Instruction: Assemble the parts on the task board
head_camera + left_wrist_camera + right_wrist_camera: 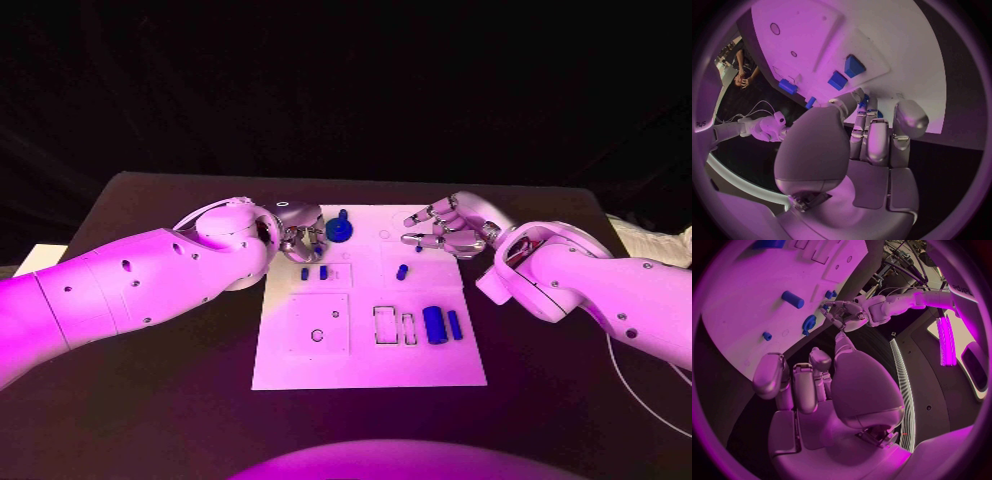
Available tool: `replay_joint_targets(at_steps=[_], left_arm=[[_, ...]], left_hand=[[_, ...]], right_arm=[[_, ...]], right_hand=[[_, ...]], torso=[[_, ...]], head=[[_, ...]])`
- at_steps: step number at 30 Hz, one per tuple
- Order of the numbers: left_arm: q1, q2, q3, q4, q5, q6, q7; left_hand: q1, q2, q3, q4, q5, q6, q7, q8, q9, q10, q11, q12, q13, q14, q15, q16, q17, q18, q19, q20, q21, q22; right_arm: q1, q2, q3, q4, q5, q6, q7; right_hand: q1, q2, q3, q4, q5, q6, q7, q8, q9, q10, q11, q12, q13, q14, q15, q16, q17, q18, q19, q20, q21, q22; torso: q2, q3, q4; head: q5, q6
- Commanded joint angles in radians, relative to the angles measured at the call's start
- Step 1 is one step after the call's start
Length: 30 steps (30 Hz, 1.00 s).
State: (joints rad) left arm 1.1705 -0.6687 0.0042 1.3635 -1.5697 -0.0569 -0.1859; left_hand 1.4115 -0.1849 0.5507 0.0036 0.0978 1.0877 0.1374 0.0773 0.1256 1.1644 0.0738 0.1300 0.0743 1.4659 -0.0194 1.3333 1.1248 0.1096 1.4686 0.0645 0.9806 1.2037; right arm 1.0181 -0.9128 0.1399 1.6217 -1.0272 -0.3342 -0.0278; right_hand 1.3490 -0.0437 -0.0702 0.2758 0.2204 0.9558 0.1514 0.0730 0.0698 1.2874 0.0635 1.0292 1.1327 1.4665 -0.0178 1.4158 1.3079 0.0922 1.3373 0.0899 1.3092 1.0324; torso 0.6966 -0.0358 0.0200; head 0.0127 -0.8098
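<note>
Head view: white task board [289, 368] lies mid-counter on the black counter [144, 420]; left hand [303, 240] sits at the board's far left edge, fingers curled beside a round blue part [339, 230] that stands on the far part of the board; whether the fingers actually grip it, cannot tell; right hand [450, 228] hovers at the board's far right corner, fingers apart, holding nothing; two small blue parts [313, 272] lie side by side on the left half, just near of the left hand; another small blue part [402, 271] lies at mid-board; two long blue parts [443, 325] lie beside empty slots on the right half, nearer the robot; left wrist view: left hand [873, 135] with fingers bent over the board edge; right wrist view: right hand [811, 385] released, above the board's rim.
</note>
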Motion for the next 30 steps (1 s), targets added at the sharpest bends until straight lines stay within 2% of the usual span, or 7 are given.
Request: replay_joint_targets(at_steps=[1, 13, 18, 21, 26, 29, 30], left_arm=[[-0.002, 0.001, -0.001, -0.002, 0.003, 0.034, -0.017], [-0.002, -0.009, -0.001, 0.002, 0.003, 0.015, -0.019], [-0.002, -0.017, -0.001, 0.004, 0.003, 0.003, -0.022], [-0.002, -0.032, 0.0, 0.012, 0.004, -0.007, -0.02], [0.0, -0.074, 0.011, 0.034, 0.051, -0.072, 0.006], [0.004, -0.11, 0.021, 0.046, 0.147, -0.155, 0.044], [0.006, -0.122, 0.023, 0.048, 0.211, -0.184, 0.06]], left_hand=[[-0.015, -0.013, -0.001, 0.007, -0.005, -0.037, 0.003, -0.017, -0.013, -0.026, 0.007, -0.021, -0.007, 0.026, 0.01, -0.005, -0.008, -0.006, 0.02, 0.009, -0.01, -0.004], [-0.026, -0.028, -0.011, 0.007, -0.006, -0.065, 0.012, -0.015, -0.033, -0.07, 0.02, -0.054, -0.011, 0.021, 0.019, -0.012, -0.03, -0.003, 0.015, 0.019, -0.033, -0.016], [-0.017, -0.028, -0.027, 0.0, -0.006, -0.109, 0.019, -0.016, -0.053, -0.111, 0.029, -0.066, -0.011, 0.019, 0.025, -0.014, -0.041, 0.0, 0.013, 0.026, -0.047, -0.023], [-0.007, -0.024, -0.041, -0.006, -0.005, -0.119, 0.019, -0.014, -0.059, -0.139, 0.033, -0.068, -0.012, 0.017, 0.028, -0.014, -0.046, 0.001, 0.013, 0.03, -0.051, -0.025], [0.019, -0.009, -0.041, -0.017, -0.003, -0.113, 0.01, -0.01, -0.059, -0.161, 0.037, -0.062, -0.011, 0.017, 0.032, -0.012, -0.049, 0.003, 0.011, 0.034, -0.06, -0.029], [0.048, 0.002, 0.011, -0.035, 0.0, -0.072, 0.024, 0.007, -0.055, -0.127, 0.034, -0.041, -0.009, -0.02, 0.027, -0.077, -0.158, 0.033, -0.032, 0.033, -0.226, -0.126], [0.048, 0.002, 0.034, -0.037, 0.0, -0.068, 0.024, 0.007, -0.056, -0.1, 0.031, -0.027, -0.007, -0.02, 0.022, -0.076, -0.155, 0.033, -0.036, 0.032, -0.229, -0.127]], right_arm=[[-0.001, 0.0, 0.0, 0.0, -0.003, 0.014, 0.008], [-0.001, -0.001, 0.0, -0.005, -0.003, 0.012, 0.007], [-0.001, -0.001, 0.0, -0.01, -0.003, 0.013, 0.006], [-0.001, 0.0, 0.0, -0.021, -0.012, 0.015, 0.002], [0.0, -0.001, 0.0, -0.052, -0.099, 0.02, -0.008], [0.001, -0.001, 0.0, -0.077, -0.226, 0.027, -0.019], [0.001, -0.001, 0.001, -0.084, -0.277, 0.032, -0.025]], right_hand=[[-0.006, 0.008, -0.005, 0.001, 0.005, 0.001, 0.0, -0.002, 0.0, -0.01, 0.0, -0.002, -0.001, 0.053, 0.003, -0.004, 0.02, 0.011, -0.01, -0.001, -0.007, -0.001], [-0.006, 0.008, -0.005, 0.0, 0.006, 0.001, 0.0, -0.002, 0.0, -0.01, 0.0, -0.002, -0.001, 0.053, 0.003, -0.004, 0.019, 0.011, -0.01, -0.001, -0.007, -0.001], [-0.005, 0.009, -0.006, 0.0, 0.006, 0.001, 0.0, -0.002, 0.0, -0.011, 0.0, -0.004, -0.003, 0.053, 0.003, -0.004, 0.019, 0.011, -0.01, -0.001, -0.008, -0.003], [0.025, 0.024, 0.004, -0.016, 0.011, 0.0, -0.001, -0.002, 0.0, -0.103, -0.002, -0.163, -0.127, 0.048, 0.002, -0.018, 0.002, 0.013, -0.014, -0.001, -0.016, -0.014], [0.164, 0.04, 0.078, -0.077, -0.014, 0.021, 0.008, 0.003, 0.002, -0.291, 0.006, -0.528, -0.407, 0.031, 0.004, -0.079, -0.071, 0.018, -0.024, -0.004, -0.037, -0.047], [0.214, 0.025, 0.128, -0.094, -0.036, 0.053, 0.013, 0.009, 0.004, -0.305, 0.022, -0.691, -0.57, 0.031, 0.014, -0.096, -0.09, 0.02, -0.023, 0.005, -0.043, -0.057], [0.222, 0.015, 0.149, -0.097, -0.039, 0.069, 0.005, 0.01, 0.004, -0.285, 0.025, -0.737, -0.63, 0.031, 0.009, -0.102, -0.096, 0.019, -0.021, 0.008, -0.043, -0.057]], torso=[[-0.001, 0.0006, -0.0001], [0.0, -0.0004, -0.0002], [-0.001, -0.0003, 0.0005], [-0.002, -0.0001, 0.0003], [-0.002, -0.0006, 0.0013], [-0.002, 0.0011, 0.0014], [-0.002, 0.0015, 0.0011]], head=[[0.0, 0.001], [-0.001, 0.001], [-0.001, 0.001], [-0.002, 0.001], [-0.003, 0.006], [-0.002, 0.008], [-0.001, 0.011]])
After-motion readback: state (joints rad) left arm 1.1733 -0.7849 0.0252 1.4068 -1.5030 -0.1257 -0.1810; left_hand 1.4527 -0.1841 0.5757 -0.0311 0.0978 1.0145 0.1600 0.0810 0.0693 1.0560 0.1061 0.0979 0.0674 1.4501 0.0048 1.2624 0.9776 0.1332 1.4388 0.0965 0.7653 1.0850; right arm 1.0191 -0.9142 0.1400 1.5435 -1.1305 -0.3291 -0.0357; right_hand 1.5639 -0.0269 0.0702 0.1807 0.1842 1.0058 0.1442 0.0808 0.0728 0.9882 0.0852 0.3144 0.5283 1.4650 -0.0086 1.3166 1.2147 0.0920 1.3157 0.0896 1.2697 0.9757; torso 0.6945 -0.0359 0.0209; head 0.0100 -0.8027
